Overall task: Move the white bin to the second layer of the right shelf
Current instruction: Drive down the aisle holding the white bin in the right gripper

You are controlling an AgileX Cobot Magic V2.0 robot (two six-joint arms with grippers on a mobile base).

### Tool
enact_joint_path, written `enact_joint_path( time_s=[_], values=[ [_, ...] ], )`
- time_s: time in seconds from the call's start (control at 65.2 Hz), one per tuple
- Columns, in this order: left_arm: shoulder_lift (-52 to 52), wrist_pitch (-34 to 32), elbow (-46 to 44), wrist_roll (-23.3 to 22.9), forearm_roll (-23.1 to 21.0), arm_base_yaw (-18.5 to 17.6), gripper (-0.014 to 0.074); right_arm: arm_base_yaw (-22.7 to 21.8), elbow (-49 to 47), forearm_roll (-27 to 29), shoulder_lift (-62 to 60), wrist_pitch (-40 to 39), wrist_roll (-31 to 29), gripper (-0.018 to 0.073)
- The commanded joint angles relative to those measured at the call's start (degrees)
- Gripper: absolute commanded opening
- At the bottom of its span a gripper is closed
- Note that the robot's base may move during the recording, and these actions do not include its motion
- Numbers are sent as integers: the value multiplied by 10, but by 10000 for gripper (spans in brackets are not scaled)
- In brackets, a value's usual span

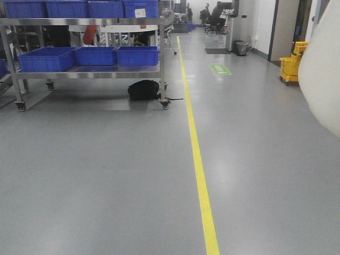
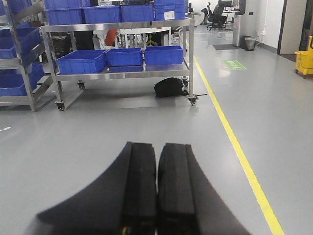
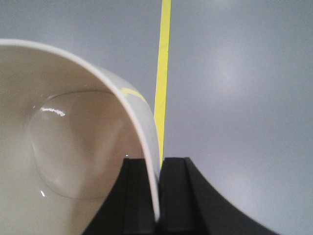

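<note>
White bin [image 3: 73, 161] in right hand [image 3: 159, 169]

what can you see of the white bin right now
The white bin is glossy cream-white plastic with a rounded rim and base, empty inside. It is tilted, its opening toward the right wrist camera, one wall pinched between the right gripper's fingers. The front view shows only its curved outside at the right edge.

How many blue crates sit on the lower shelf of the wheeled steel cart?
3, in a row on the cart's lower shelf: left blue crate, middle one, right one. More crates stand on the top shelf, and others could be hidden behind the row.
</note>
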Motion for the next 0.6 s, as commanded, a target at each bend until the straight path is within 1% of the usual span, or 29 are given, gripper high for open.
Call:
enact_joint_path(
  time_s=[0.0, 0.583],
  values=[
    [-8, -48, 21, -1, -3, -2, 85, 1, -18, 4, -2, -48, -2, 68],
    [-8, -48, 21, -1, -3, -2, 85, 1, -18, 4, -2, -48, -2, 68]
  ],
)
